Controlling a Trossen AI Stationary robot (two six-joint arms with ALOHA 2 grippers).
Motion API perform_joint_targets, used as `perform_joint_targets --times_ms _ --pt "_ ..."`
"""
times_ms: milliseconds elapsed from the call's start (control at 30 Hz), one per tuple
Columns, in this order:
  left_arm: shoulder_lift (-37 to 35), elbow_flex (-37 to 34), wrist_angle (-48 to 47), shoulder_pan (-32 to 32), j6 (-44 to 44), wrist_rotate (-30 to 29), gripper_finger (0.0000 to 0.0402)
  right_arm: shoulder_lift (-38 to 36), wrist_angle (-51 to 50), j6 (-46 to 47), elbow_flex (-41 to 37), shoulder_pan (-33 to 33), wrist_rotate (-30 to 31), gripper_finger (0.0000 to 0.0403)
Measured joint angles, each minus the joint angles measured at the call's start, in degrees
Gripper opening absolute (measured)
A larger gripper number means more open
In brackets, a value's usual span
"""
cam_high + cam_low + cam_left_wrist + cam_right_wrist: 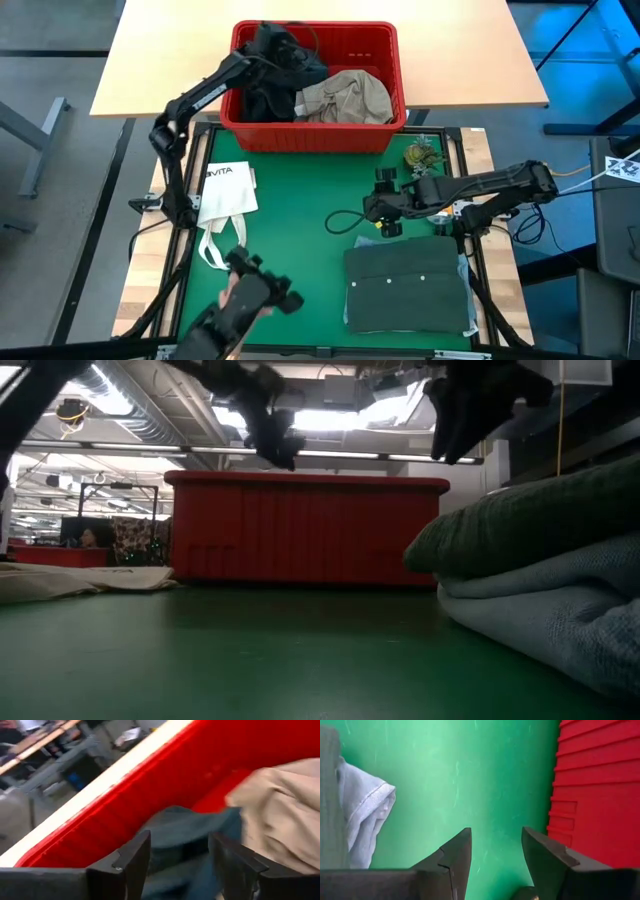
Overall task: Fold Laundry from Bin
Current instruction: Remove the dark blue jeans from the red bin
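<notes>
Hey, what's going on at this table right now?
A two-armed robot is folding laundry. The left gripper is reaching, fingers apart, into the red bin over a dark garment lying beside a beige one. The right gripper waits open over the green mat, near a folded stack already set down.

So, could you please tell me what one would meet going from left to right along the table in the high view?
White tote bag → right gripper, open above the green mat → folded dark green garment. Behind them stands the red bin, the left gripper open over its dark clothes, with a khaki piece beside those.
</notes>
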Motion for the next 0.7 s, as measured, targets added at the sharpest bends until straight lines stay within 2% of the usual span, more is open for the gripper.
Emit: perform_joint_targets --times_ms 67,233,600,700 --pt "2.24 0.00 2.75 0.46 -0.04 0.13 0.0201 0.00 0.04 0.02 -0.44 0.00 0.01 0.0174" --pt "6.54 -0.01 3.83 0.78 -0.15 6.58 0.0200 0.00 1.75 0.04 -0.96 0.00 0.00 0.0174" --pt "12.04 0.00 3.53 2.02 1.78 3.61 0.0192 0.00 4.28 0.04 -0.96 0.00 0.00 0.0174" --pt "12.35 -0.02 3.40 2.67 1.76 4.78 0.0192 0.00 4.28 0.03 -0.96 0.00 0.00 0.0174"
